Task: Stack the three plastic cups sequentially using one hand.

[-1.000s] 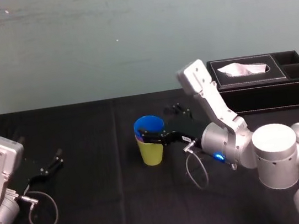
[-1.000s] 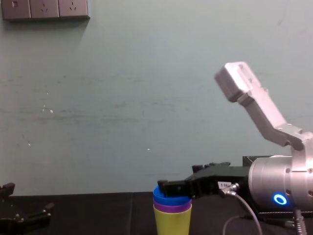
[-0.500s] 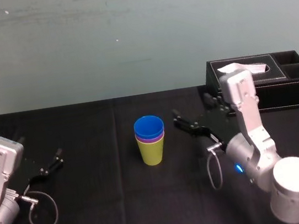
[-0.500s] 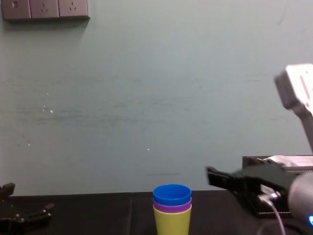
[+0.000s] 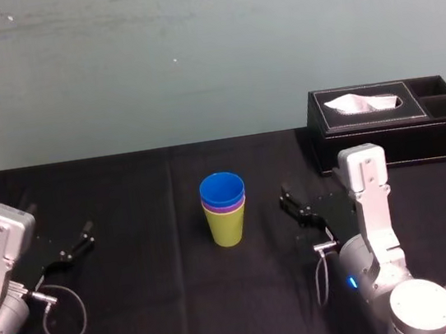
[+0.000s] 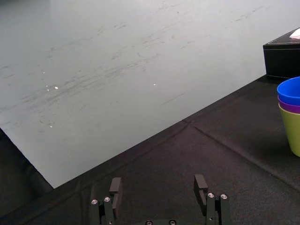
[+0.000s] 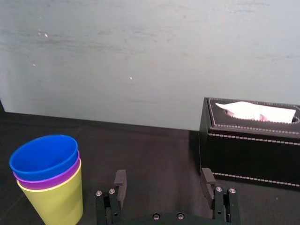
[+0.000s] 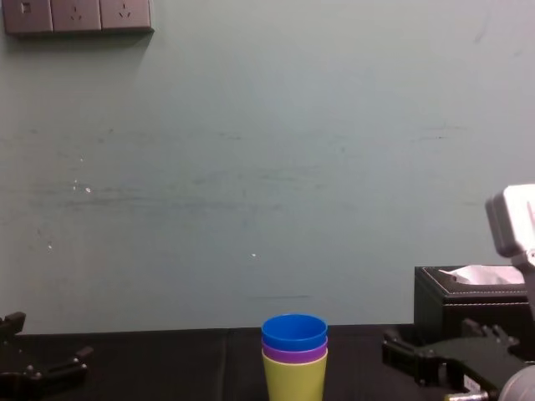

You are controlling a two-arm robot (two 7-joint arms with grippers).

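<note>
The three plastic cups stand nested upright at the middle of the black table: the blue cup [image 5: 222, 189] sits inside the purple cup [image 5: 224, 207], which sits inside the yellow-green cup [image 5: 227, 228]. From the side the stack [image 8: 294, 361] shows three coloured bands. My right gripper [image 5: 293, 204] hovers low to the right of the stack, well apart from it, open and holding nothing; in its wrist view the right gripper [image 7: 164, 180] faces the wall with the stack [image 7: 47, 180] off to one side. My left gripper [image 5: 80, 241] rests open at the far left of the table.
A black tissue box [image 5: 383, 124] with a white tissue stands at the back right, behind my right arm. The black table [image 5: 144, 311] ends at a pale green wall. Cables loop beside both wrists.
My right gripper has let go at the blue cup's rim and drawn back to the right and toward my body. The stack stays put and the left arm has not moved.
</note>
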